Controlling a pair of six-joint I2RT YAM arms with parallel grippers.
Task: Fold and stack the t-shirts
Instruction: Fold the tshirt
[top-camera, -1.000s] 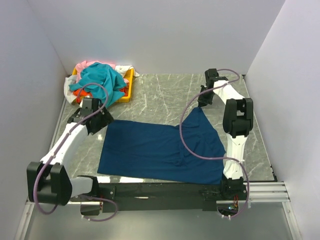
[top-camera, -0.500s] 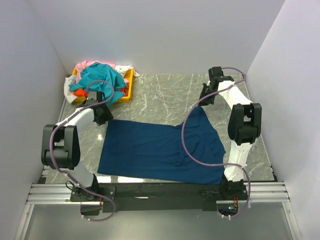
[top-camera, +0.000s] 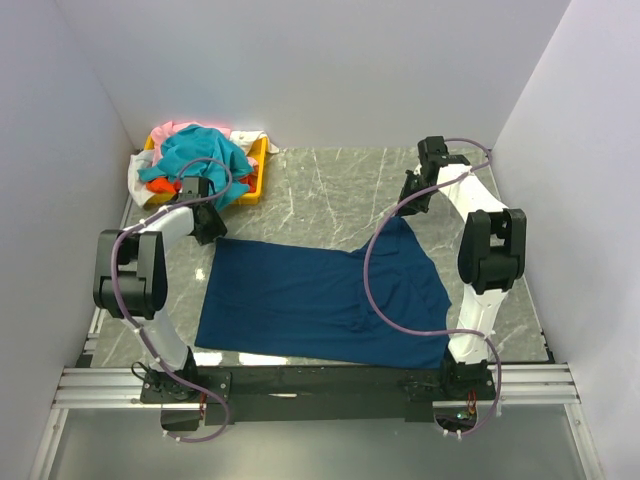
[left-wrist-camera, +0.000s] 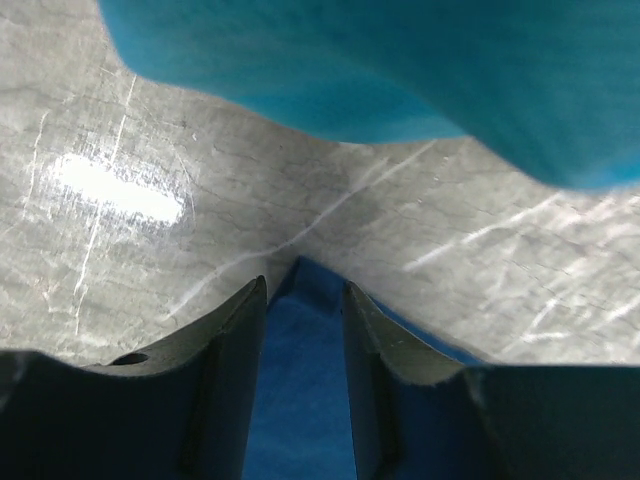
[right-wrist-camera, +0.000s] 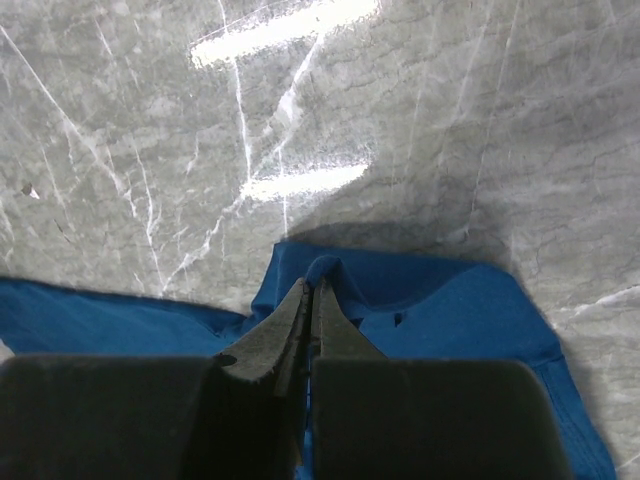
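The large navy t-shirt (top-camera: 320, 295) lies spread flat on the marble table. My left gripper (top-camera: 208, 226) is at its far left corner; in the left wrist view the jaws (left-wrist-camera: 303, 290) stand open with the navy corner (left-wrist-camera: 300, 390) between them. My right gripper (top-camera: 406, 206) is shut on a pinched fold at the shirt's far right corner (right-wrist-camera: 312, 285). A teal shirt (top-camera: 200, 155) tops a pile with orange (top-camera: 158, 186), pink (top-camera: 180, 128) and white (top-camera: 135, 172) ones; its edge hangs into the left wrist view (left-wrist-camera: 400, 70).
The pile sits in a yellow tray (top-camera: 258, 172) at the far left corner, just beyond my left gripper. White walls close in on the left, back and right. Bare marble (top-camera: 320, 190) lies between the two grippers.
My left arm has drawn back and folded up, and its gripper has moved farther away to the shirt's far left corner. My right gripper has stayed at the far right corner.
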